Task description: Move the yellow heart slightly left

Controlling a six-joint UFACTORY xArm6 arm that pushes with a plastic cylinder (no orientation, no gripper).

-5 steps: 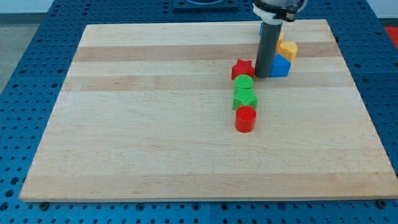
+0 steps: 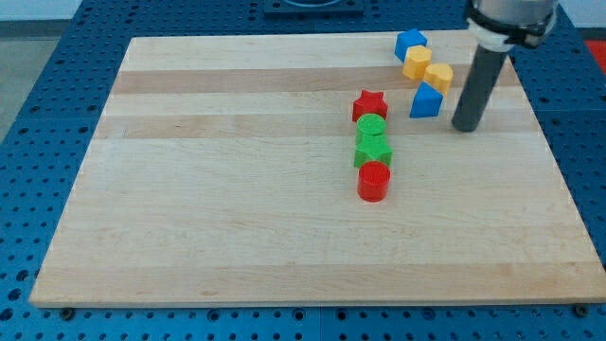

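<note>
Two yellow blocks lie near the view's top right. The lower one [image 2: 438, 77] looks like the yellow heart. The upper one [image 2: 417, 62] touches it on its upper left; its shape is unclear. My tip [image 2: 466, 128] rests on the board to the right of and below the heart, a short gap away. It is just right of a blue triangular block [image 2: 426, 100], which lies directly below the heart. A blue block [image 2: 410, 44] sits above the upper yellow one.
A red star [image 2: 369, 104], a green round block [image 2: 371, 127], a green star [image 2: 373, 150] and a red cylinder [image 2: 374, 181] form a column down the board's middle. The wooden board's right edge [image 2: 544, 142] is close to my tip.
My tip has moved from between the red star and the blue triangular block to the right side of that block. The blocks have not visibly moved.
</note>
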